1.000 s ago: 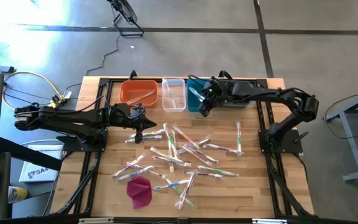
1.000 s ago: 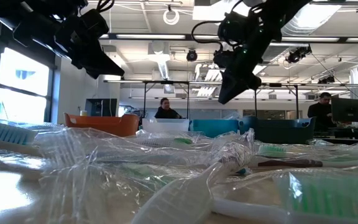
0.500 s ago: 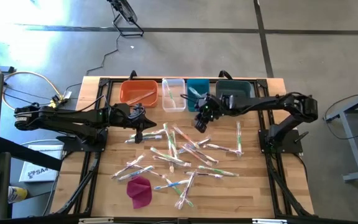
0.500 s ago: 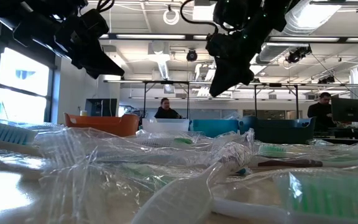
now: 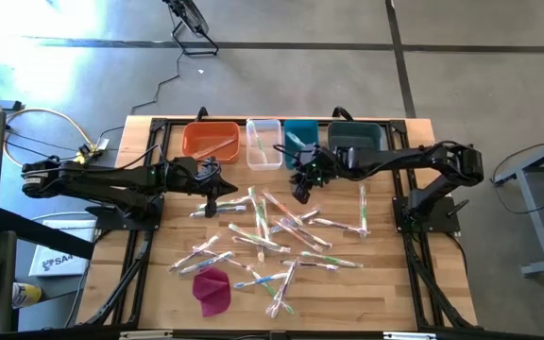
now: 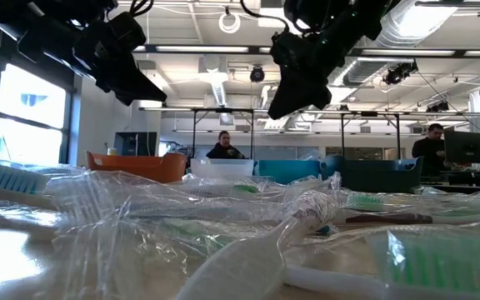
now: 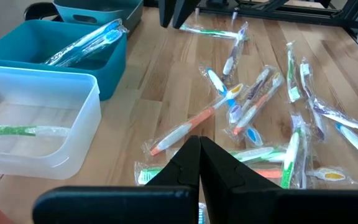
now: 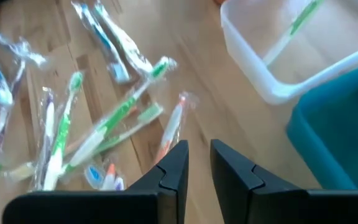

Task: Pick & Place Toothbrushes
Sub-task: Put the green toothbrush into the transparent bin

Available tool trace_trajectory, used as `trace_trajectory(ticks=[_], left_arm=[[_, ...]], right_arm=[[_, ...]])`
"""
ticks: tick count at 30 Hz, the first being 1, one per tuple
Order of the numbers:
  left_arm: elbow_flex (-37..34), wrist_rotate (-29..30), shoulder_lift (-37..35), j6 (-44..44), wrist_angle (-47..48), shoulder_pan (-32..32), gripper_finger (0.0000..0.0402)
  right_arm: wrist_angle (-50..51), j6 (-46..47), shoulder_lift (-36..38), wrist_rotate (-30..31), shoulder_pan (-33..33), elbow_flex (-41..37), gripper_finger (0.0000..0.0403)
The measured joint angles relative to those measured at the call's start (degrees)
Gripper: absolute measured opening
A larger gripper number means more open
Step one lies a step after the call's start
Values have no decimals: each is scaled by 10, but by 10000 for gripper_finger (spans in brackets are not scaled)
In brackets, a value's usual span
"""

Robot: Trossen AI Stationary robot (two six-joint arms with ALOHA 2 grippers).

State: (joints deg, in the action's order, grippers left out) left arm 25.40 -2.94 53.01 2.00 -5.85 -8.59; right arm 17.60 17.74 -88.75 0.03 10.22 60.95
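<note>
Wrapped toothbrushes (image 5: 277, 231) with pink, green, blue and white handles lie scattered flat on the wooden table, and they also fill the left wrist view (image 7: 260, 118). My right gripper (image 5: 299, 194) hovers above the far edge of the pile, just near of the bins. Its fingers are a little apart with nothing between them (image 8: 199, 158). My left gripper (image 5: 213, 200) waits shut (image 7: 199, 149) above the table, left of the pile. In the low view both hang well above the table: the left gripper (image 6: 152, 98) and the right gripper (image 6: 277, 108).
Four bins line the far edge: orange (image 5: 211, 140), clear (image 5: 263, 142) with a green toothbrush (image 7: 17, 130), teal (image 5: 300, 137) with blue ones (image 7: 86, 43), dark teal (image 5: 355, 135). A magenta cloth lump (image 5: 212, 290) lies near the front left. People stand in the room behind.
My right gripper has moved from over the teal bin toward the table's near edge and a little left, and now stands above the far side of the toothbrush pile. The left arm and the toothbrushes have stayed put.
</note>
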Motion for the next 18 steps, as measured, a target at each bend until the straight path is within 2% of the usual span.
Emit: trace_trajectory(ticks=[7, 18], left_arm=[[0, 0, 0, 0, 0, 0, 1], [0, 0, 0, 0, 0, 0, 1]], right_arm=[[-24, 17, 0, 0, -1, 0, 59], [-18, -16, 25, 5, -1, 0, 59]])
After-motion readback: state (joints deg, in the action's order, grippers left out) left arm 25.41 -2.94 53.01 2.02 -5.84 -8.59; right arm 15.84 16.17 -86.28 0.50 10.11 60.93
